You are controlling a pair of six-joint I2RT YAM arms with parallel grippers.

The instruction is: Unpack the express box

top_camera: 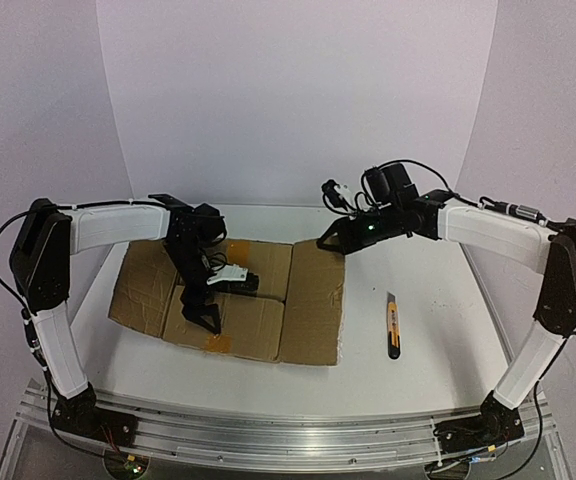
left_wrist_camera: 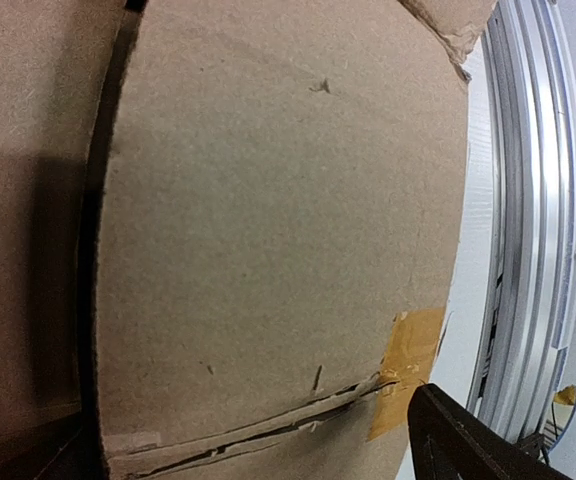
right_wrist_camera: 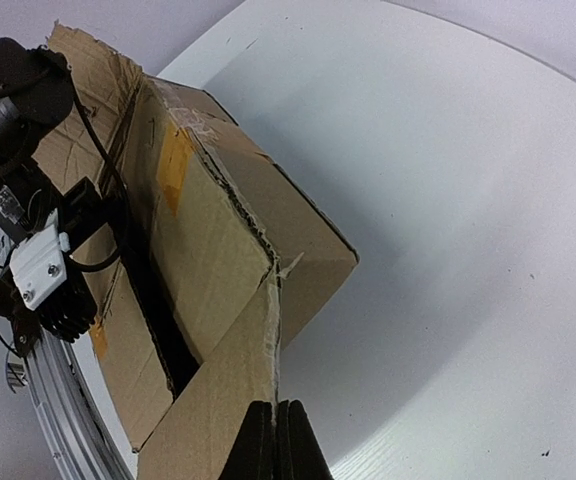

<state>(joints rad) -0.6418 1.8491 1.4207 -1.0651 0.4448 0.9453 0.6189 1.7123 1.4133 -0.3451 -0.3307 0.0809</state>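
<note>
The express box (top_camera: 248, 322) sits on the white table (top_camera: 438, 290), left of centre and closer to the left arm. A utility knife (top_camera: 393, 326) lies well apart from it on the right.

The box's left-hand and right-hand flaps are swung outward. The other top flaps lie nearly shut, with a dark slit (right_wrist_camera: 158, 310) between them. Patches of brownish tape (left_wrist_camera: 408, 350) cling to the near edge.

- **Left gripper:** The left gripper (top_camera: 204, 312) hangs over the near-left flap. Its wrist view shows 2 fingers, one at each lower side, so the jaws look spread wide. Nothing is between them.
- **Right gripper:** The right gripper (right_wrist_camera: 273, 440) has its 2 fingers pressed together, with the tips at the torn edge of the right-hand flap. I cannot tell whether any cardboard is nipped between them.

**How it will handle:** The box looks light. The corrugated board should be stiff across a panel but fold readily at the creases, and the ragged edges may tear further if yanked. On the smooth tabletop the whole box will likely slide or lift when a flap is pulled.

**Where to take hold:** The best hold is probably a flap's free edge near a corner, pinched across the thickness of the board, or a finger hooked into the slit. The other arm should press down on a closed panel meanwhile.
</note>
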